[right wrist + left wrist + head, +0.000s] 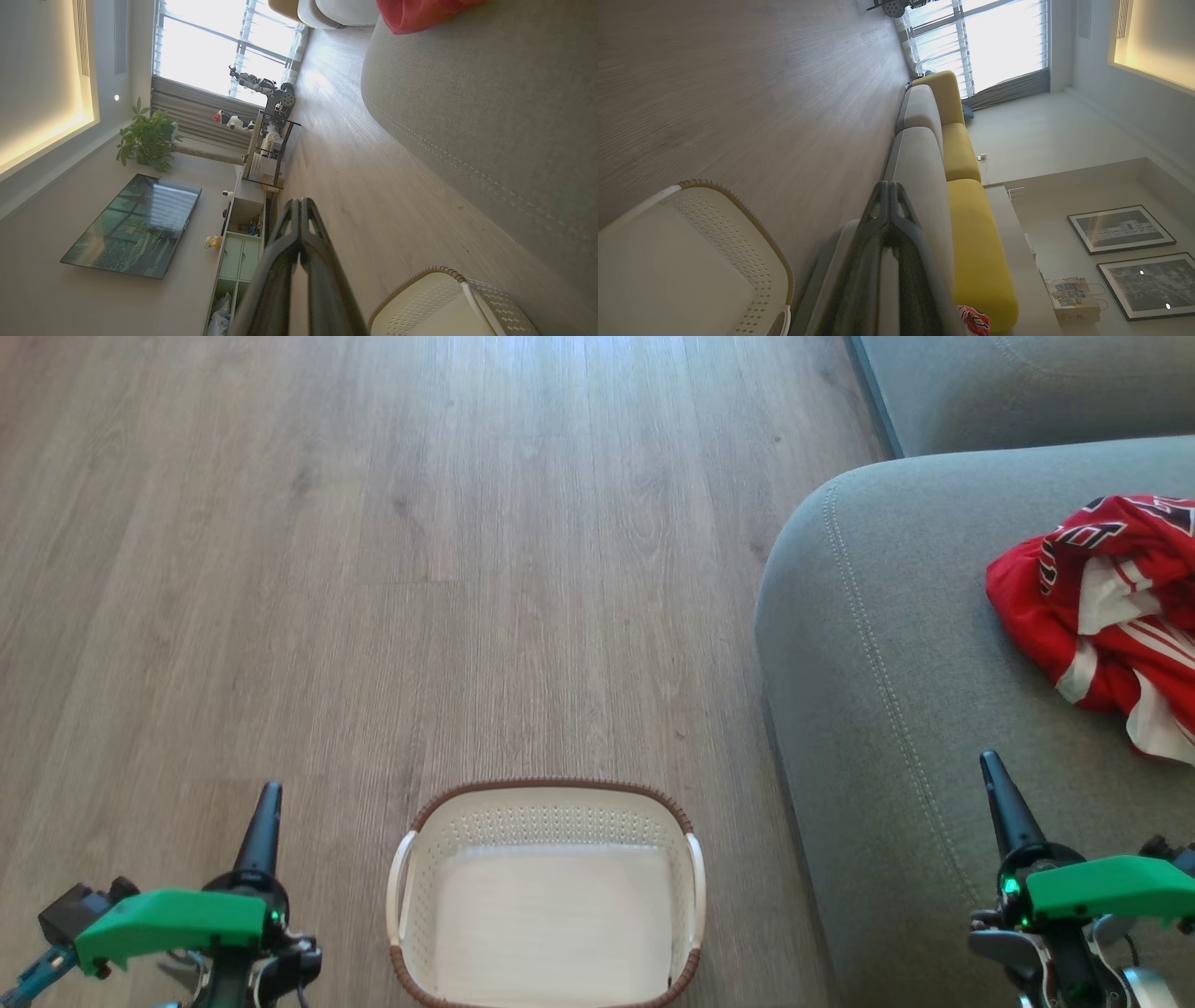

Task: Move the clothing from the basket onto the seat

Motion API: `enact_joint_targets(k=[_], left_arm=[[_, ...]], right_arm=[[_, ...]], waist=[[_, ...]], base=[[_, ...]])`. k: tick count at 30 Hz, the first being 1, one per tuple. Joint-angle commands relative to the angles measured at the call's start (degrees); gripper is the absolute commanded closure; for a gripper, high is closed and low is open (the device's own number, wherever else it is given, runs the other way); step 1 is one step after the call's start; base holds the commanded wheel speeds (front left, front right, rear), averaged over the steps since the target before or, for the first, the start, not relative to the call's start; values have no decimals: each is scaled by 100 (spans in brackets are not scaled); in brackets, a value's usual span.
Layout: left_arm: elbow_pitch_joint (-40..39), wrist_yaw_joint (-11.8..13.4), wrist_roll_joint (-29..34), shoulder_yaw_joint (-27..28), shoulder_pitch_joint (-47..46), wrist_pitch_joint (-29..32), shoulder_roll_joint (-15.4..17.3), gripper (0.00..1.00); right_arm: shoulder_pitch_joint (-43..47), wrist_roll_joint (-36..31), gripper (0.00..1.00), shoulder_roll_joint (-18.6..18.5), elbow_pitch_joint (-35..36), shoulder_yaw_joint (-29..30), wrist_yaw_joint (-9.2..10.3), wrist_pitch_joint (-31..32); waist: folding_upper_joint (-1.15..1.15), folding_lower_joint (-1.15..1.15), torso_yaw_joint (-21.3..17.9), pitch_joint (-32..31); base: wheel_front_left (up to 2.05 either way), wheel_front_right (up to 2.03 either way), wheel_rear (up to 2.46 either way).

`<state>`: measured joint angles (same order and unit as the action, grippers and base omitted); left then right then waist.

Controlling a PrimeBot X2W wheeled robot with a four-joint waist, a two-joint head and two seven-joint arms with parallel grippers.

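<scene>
Grey-brown wood-look plank floor (373, 569) across most of the head view, grain running away from the robot, soft daylight glare at the far end. Standing on it at bottom centre, the basket (546, 791): white perforated walls, brown woven rim, a white handle on either side, plain white bottom fully in sight. Just to the right of that, the seat (887, 663), a broad grey fabric cushion with a rounded corner and double stitching. Crumpled on the seat near the right edge of the view, the clothing (1102, 607), red with white stripes and dark lettering, well apart from the basket.

Left claw (269, 795) low at the left over the floor, beside the basket, fingers pressed together, gripping nothing. Right claw (990, 767) low at the right above the seat, short of the clothing, likewise closed tight and empty.

From the wrist views, a living room: tall bright window (210, 51), leafy plant (147, 140), wall-mounted television (135, 226), low cabinet (240, 256) beneath. Yellow back cushions (976, 242) behind the grey seats, two framed pictures (1120, 228) on the pale wall, a printed paper bag (1071, 298) below them. By the window, on a stand, possibly another machine (275, 100), too small to make out.
</scene>
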<state>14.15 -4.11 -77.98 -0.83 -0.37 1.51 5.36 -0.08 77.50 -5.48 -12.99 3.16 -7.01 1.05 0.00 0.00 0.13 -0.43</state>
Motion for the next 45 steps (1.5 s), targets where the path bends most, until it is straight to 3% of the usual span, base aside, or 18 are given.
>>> enact_joint_targets(k=[1,27,45], left_arm=[[-150,-67,-147,260,-371,48,24,100],[-9,-337,-1452,695,-579,465,-216,100],[-9,-337,-1443,706,-580,474,-223,100]], right_arm=[[-323,176,100,9,153,-52,-38,51],[-598,1581,100,159,-96,198,-47,433],[-600,1556,100,180,-97,228,-47,457]], waist=[[0,0,-1,3],[0,0,-13,61],[0,0,-13,61]], base=[[0,0,0],[0,0,0],[0,0,0]])
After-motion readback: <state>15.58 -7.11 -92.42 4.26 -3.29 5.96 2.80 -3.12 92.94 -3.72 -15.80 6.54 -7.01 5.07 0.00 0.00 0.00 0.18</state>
